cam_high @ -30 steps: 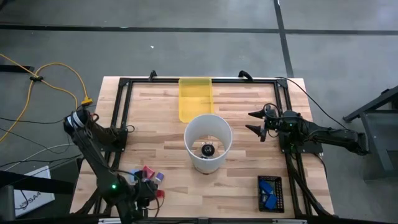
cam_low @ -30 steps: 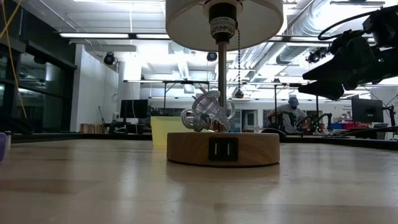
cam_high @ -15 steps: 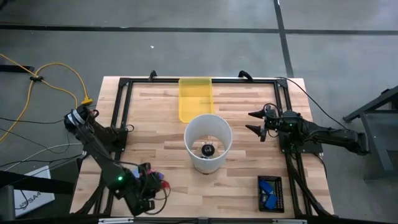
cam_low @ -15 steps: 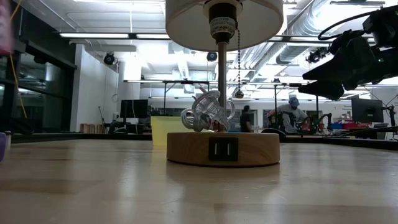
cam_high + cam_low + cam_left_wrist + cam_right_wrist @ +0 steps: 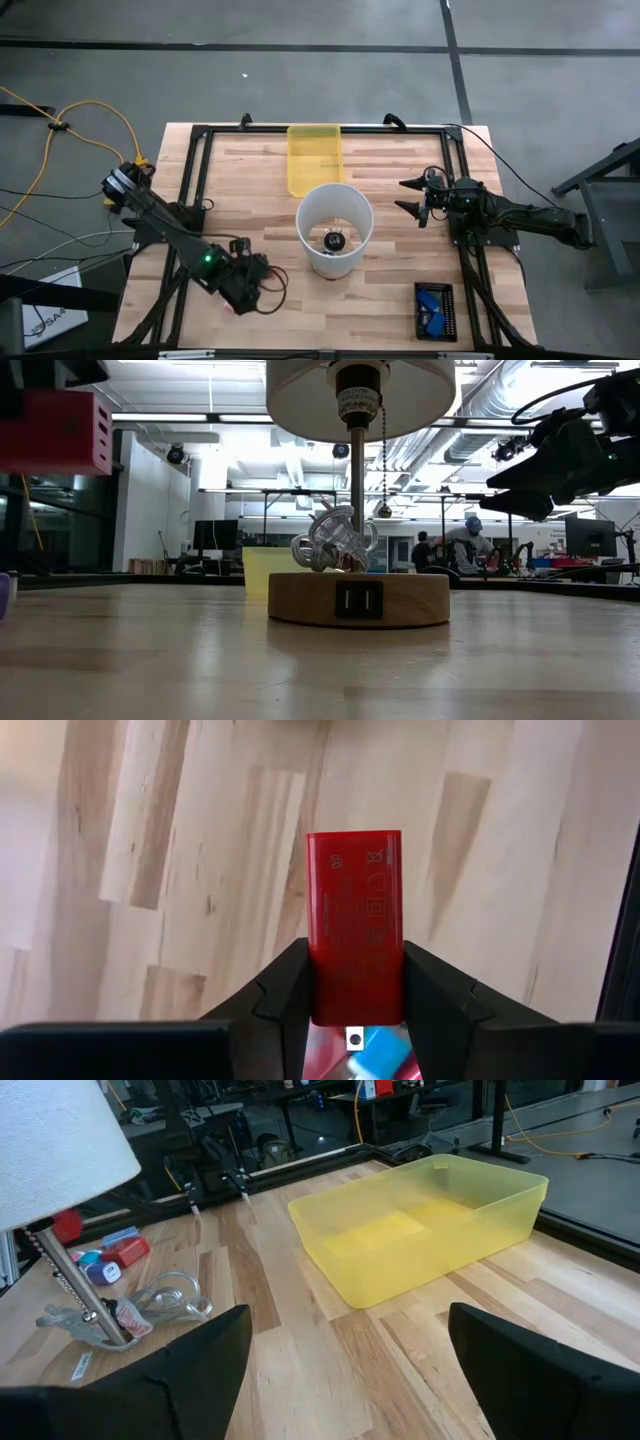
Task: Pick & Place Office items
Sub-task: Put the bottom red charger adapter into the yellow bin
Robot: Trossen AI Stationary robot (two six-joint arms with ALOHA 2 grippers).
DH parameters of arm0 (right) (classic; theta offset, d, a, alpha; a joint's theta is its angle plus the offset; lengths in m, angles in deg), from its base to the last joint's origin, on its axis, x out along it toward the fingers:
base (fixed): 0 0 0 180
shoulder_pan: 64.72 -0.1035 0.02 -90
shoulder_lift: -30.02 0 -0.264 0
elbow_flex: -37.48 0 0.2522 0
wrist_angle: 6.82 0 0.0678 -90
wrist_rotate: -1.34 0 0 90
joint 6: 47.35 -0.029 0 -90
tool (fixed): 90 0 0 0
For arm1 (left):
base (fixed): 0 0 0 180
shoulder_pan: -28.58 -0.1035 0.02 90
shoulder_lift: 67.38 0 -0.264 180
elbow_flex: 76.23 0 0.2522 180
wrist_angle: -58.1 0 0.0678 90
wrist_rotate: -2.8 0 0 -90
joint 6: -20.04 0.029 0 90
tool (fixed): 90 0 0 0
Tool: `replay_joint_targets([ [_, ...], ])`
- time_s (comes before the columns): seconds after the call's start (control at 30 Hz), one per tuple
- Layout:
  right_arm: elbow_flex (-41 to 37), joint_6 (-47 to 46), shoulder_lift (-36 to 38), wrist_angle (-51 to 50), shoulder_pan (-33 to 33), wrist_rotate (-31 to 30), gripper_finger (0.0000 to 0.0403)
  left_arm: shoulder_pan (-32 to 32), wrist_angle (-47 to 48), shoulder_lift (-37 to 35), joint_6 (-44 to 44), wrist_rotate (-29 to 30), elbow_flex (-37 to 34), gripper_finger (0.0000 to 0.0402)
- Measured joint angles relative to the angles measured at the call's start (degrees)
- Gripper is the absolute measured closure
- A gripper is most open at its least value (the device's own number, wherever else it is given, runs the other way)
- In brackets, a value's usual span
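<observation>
Your left end effector [image 5: 355, 1005] was clamped on a small red blocky rectangular piece [image 5: 355, 925], one dark finger on each long side, with the piece sticking out forward past the fingertips over bare planks of the light wooden desk [image 5: 240, 180]. In the left wrist view you could also spot a bit of cyan and pink down behind the red piece, right between the fingers, but I couldn't tell what that was.

From above, that left end effector [image 5: 243, 287] sat over the front left part of the desk, just left of the tall white round lampshade [image 5: 335, 228] that looked like a tub from up there. In the low view the red piece [image 5: 55, 432] hung well up off the desk at the far left edge of the picture.

The lamp had a round wooden base [image 5: 358, 598] with a metal stem, and a clear crinkly plastic bundle [image 5: 333, 540] sat on that base. The yellow translucent rectangular tray [image 5: 314, 157] was at the back of the desk, just behind the shade. A small black holder with bright-blue pieces [image 5: 433, 309] rested near the front right corner.

Your right end effector [image 5: 412, 196] waited off to the right of the shade with its fingers spread apart, holding nothing.
</observation>
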Motion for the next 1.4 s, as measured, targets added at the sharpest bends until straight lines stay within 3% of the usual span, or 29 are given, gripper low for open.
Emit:
replay_joint_targets([
  [0.27,0.00,-0.01,-0.01,0.00,-0.02,0.01,0.0076,-4.69,2.04,-4.65,5.58,-1.94,-1.44,0.0282],
  [0.67,0.00,0.00,-0.01,0.00,-0.01,0.01,0.0076,-15.22,-4.80,-13.96,10.93,-4.63,-13.58,0.0282],
  [1.4,0.00,0.00,-0.01,0.00,-0.02,0.02,0.0076,-55.62,-11.11,-14.81,34.93,-19.86,-14.84,0.0282],
])
